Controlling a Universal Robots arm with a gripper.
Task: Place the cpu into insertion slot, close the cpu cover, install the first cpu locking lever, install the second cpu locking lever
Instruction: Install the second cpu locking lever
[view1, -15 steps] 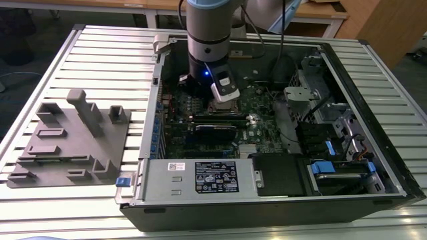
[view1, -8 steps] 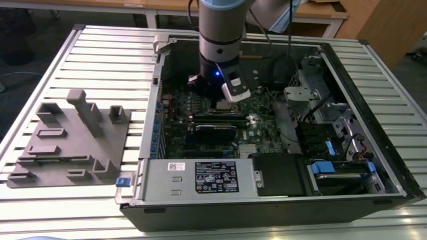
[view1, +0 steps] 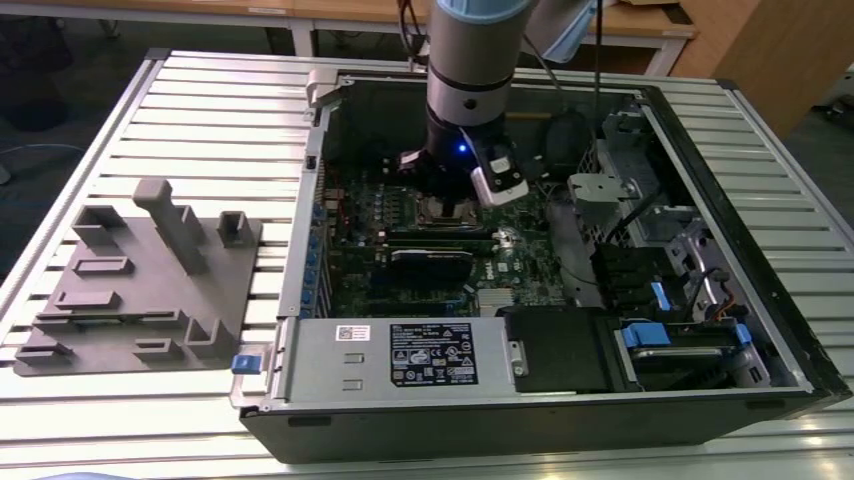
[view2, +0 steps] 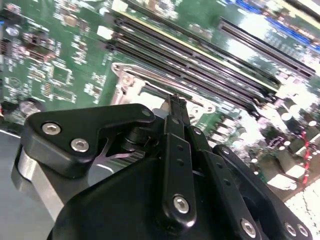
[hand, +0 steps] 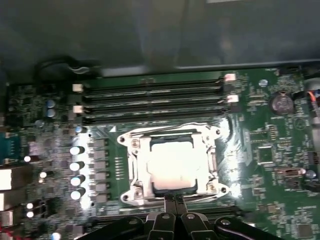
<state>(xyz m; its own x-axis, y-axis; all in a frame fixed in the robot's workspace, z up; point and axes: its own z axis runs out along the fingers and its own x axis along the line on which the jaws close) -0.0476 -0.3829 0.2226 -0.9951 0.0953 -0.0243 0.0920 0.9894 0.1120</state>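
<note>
In the first wrist view the cpu (hand: 175, 167) sits seated in the insertion slot (hand: 134, 172), with the cpu cover (hand: 172, 131) lying as a silvery frame around it; the gripper (hand: 174, 200), fingers pressed together with nothing between them, meets the socket's edge at the six o'clock side of the chip. The green motherboard (hand: 260, 165) carries long black memory slots (hand: 150, 100) at twelve o'clock from the socket. The exterior view adds the open computer case (view1: 747, 250) on a slatted metal table (view1: 200, 110), a grey fixture block (view1: 140, 280) at nine o'clock of the case, and the arm (view1: 474, 60) reaching down into it. In the second wrist view the fingers (view2: 176, 130) show close up, tips at the socket rim.
</note>
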